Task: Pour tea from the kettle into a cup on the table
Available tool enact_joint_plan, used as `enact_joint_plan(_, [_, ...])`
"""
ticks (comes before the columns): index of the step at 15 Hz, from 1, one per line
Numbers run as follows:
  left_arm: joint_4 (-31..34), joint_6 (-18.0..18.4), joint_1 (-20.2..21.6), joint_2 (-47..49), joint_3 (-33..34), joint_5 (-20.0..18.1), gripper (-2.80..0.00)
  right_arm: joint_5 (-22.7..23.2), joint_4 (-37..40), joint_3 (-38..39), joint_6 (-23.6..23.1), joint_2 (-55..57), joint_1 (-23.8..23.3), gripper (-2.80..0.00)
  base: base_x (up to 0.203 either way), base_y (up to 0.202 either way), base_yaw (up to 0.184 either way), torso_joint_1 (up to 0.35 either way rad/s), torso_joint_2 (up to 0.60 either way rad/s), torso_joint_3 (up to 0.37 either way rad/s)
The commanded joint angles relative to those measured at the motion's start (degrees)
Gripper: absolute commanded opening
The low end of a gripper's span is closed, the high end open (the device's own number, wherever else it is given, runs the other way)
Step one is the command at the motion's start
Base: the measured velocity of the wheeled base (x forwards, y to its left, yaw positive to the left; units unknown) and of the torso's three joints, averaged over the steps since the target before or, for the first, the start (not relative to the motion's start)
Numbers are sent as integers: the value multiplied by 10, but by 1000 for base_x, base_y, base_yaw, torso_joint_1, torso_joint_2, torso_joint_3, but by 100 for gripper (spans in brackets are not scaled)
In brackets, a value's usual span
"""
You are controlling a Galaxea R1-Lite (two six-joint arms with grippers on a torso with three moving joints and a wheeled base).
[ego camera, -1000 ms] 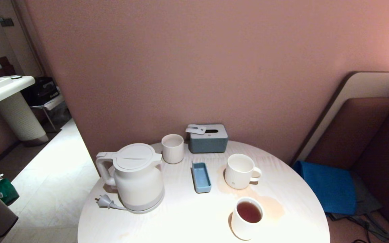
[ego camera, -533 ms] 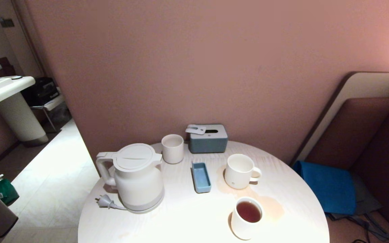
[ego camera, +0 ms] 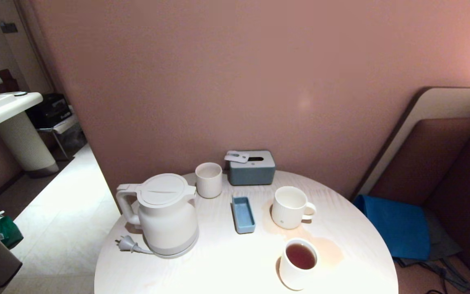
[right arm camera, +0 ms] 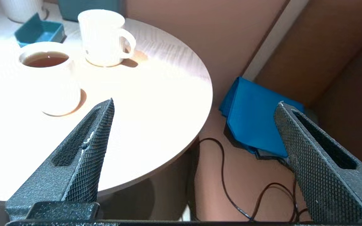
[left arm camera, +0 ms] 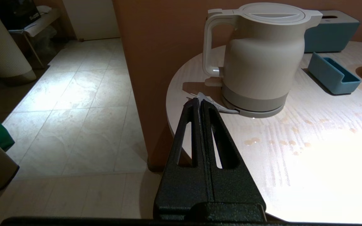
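The large white kettle [ego camera: 165, 216] [left arm camera: 262, 56] stands upright on the left of the round pale table [ego camera: 227, 265], lid on. The ribbed cup [ego camera: 290, 206] [right arm camera: 104, 37] with an ear handle stands right of centre, its inside pale. A plainer white cup [ego camera: 299, 265] near the front edge holds reddish-brown tea [ego camera: 300, 256] [right arm camera: 45, 59]. Neither arm shows in the head view. My left gripper [left arm camera: 200, 101] is shut and empty, off the table's left edge, pointing toward the kettle's base. My right gripper [right arm camera: 196, 102] is open and empty, by the table's right front edge.
A tea puddle [ego camera: 329, 249] spreads between the two cups. A blue tray [ego camera: 243, 214], a handleless ribbed tumbler [ego camera: 208, 179] and a blue tissue box [ego camera: 252, 167] stand mid-table. The kettle's plug [ego camera: 127, 244] lies by its base. A blue pad [ego camera: 398, 226] lies on the bench to the right, cables [right arm camera: 225, 175] below.
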Motion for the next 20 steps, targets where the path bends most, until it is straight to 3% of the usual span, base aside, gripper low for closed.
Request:
enact_joint_plan(1, [0, 0, 0, 1, 0, 0, -280, 1, 5, 3, 3, 0, 1, 0, 0, 0, 0, 0, 0, 0])
enact_joint_plan(3, [0, 0, 0, 1, 0, 0, -280, 1, 4, 2, 40, 0, 1, 0, 0, 0, 0, 0, 0, 0])
enact_joint_plan(7, [0, 0, 0, 1, 0, 0, -280, -1, 2, 3, 60, 0, 1, 0, 0, 0, 0, 0, 0, 0])
enact_joint_plan(20, [0, 0, 0, 1, 0, 0, -280, -4, 2, 2, 68, 0, 1, 0, 0, 0, 0, 0, 0, 0])
